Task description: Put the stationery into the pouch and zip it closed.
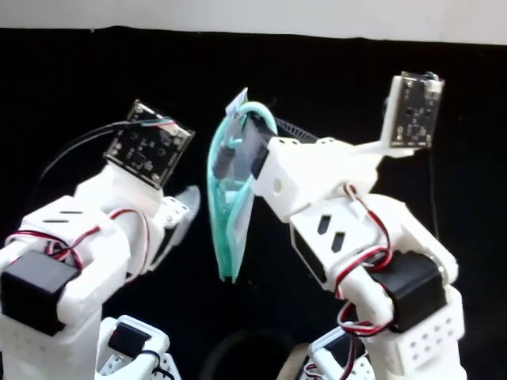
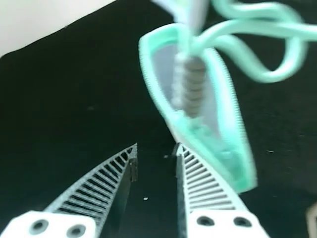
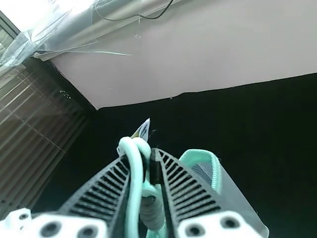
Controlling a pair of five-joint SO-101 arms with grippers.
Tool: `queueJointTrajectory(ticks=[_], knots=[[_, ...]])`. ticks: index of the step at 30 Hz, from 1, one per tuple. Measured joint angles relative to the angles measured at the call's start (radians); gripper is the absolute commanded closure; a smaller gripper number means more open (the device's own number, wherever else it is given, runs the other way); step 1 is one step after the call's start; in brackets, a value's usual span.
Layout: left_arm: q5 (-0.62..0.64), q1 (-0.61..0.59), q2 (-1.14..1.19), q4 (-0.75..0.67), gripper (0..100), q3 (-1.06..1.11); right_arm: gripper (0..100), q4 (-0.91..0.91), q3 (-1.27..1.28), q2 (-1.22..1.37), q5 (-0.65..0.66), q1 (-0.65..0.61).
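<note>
Left gripper (image 2: 155,149) is sitting with its fingers apart, nothing between them. The black table cloth (image 2: 74,109) is showing through the gap.

Just ahead of its fingertips and off to one side, the pouch (image 2: 220,148) is hanging. It's mint-green with translucent side panels, and zip teeth are running along the rim facing this gripper. It's close, but I can't tell whether it's touching.

The pouch mouth is looking open toward the left gripper, so it's not zipped. Inside, a grey ribbed item (image 2: 190,84) is lying lengthwise along the pouch. I can't tell what it is.

Farther on, past the mouth, a mint loop strap (image 2: 257,29) is curling off the pouch's upper end.

Right gripper (image 3: 150,154) is clamping that loop strap between closed fingers, with the pouch hanging beneath them. A small white tag (image 3: 143,130) is sticking out just beyond its fingertips. Past that, the black cloth is running up to a pale wall (image 3: 223,54).

From the high view, the pouch is dangling near-vertical between the two grippers. The right gripper is holding at its top end and the left gripper is sitting beside its middle.
</note>
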Motion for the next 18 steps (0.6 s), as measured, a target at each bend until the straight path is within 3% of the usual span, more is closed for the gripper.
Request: queueJointTrajectory(ticks=[18], knots=[[0.064,0.120,-0.009,0.054,85,-0.147,99.1,-0.040,0.026,0.002,0.000,0.000]])
